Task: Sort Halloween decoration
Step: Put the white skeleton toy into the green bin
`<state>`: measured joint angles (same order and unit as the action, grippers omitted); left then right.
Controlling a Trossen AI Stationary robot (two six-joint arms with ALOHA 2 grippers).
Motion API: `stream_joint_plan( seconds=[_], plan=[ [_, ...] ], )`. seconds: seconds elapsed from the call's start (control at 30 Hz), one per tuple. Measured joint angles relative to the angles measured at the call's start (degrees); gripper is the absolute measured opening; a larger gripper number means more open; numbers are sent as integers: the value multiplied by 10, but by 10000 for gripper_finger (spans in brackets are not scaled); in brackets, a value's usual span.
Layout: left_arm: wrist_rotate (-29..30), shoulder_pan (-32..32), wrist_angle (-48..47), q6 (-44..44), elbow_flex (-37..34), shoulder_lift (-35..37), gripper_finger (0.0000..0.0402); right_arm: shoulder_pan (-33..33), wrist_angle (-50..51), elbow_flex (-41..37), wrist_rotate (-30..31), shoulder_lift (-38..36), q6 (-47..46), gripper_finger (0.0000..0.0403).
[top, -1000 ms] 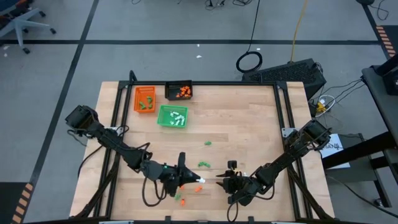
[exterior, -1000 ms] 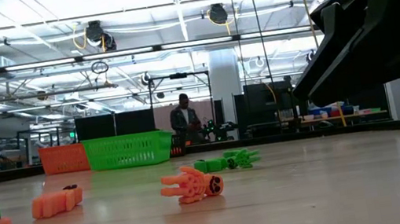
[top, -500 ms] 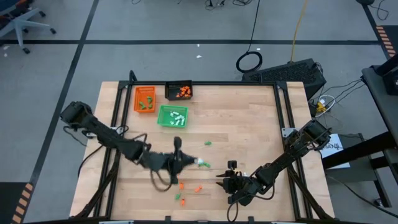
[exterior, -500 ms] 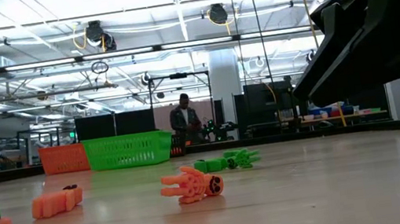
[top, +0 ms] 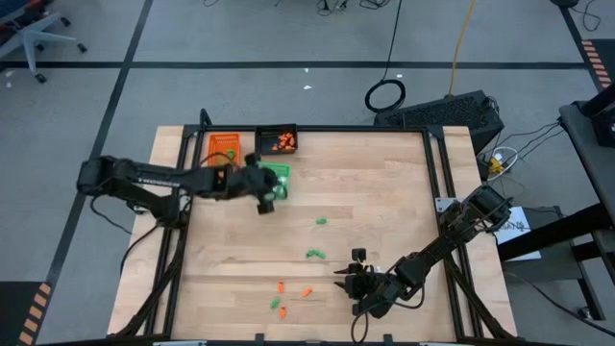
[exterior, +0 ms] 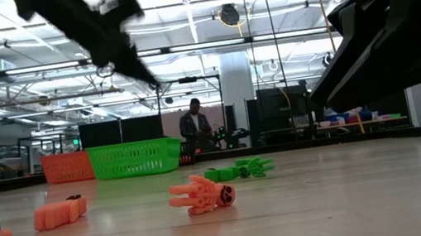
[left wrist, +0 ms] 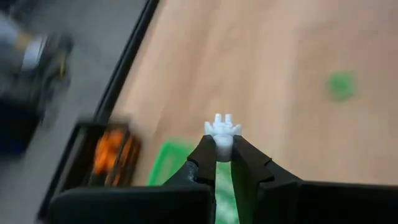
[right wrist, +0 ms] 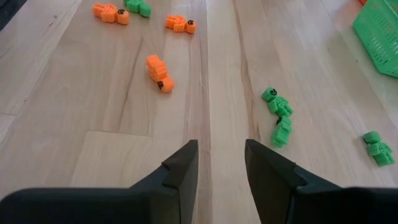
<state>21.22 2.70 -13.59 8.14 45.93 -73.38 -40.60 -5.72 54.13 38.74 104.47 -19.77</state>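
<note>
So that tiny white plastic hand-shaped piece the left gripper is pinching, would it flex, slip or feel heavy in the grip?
The tiny white plastic hand-shaped piece probably stays stiff: its stubby fingers stand straight above the left gripper. It looks very light, about as big as the fingertips. Only its base is pinched, so it might slip or twist out, especially over the green plastic tray.

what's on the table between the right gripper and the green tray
Three loose green pieces and lie on the wood between the right gripper and the green tray; the high view shows it.
</note>
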Motion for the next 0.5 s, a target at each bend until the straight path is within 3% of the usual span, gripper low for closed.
stream_joint_plan(
  seconds=[0.23, 0.5],
  plan=[
    [-2, 99, 5, -81, -65, -5, 20, 0, 2, 0, 0, 0, 0, 116],
    [-12, 116, 18, -131, -101, -5, 38, 1, 2, 0, 1, 0, -1, 116]
  ],
)
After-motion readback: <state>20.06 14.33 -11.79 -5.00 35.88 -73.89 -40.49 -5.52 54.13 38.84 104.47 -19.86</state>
